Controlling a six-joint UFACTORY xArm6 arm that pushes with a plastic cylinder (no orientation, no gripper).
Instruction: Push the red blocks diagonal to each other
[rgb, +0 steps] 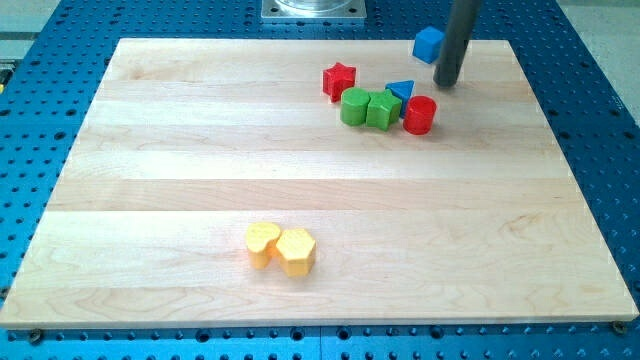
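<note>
We had no fingers on this arm, so no finger state to tell: just my tip (447, 83), down on the counter (200, 150) near the view's top right. Red star (339, 80) sat left of the cluster, glossy, five-pointed. Red cylinder (419, 115) sat just below my tip, touching the blue triangle (401, 91). Green cylinder (354, 106) and green star (382, 109) lay between the reds. Blue cube (428, 44) was just left of the rod.

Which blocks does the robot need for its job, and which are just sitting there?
For the job: red star, red cylinder, my tip, just above the cylinder.

Just lying about: green cylinder, green star, blue triangle, blue cube, two yellow blocks.
</note>
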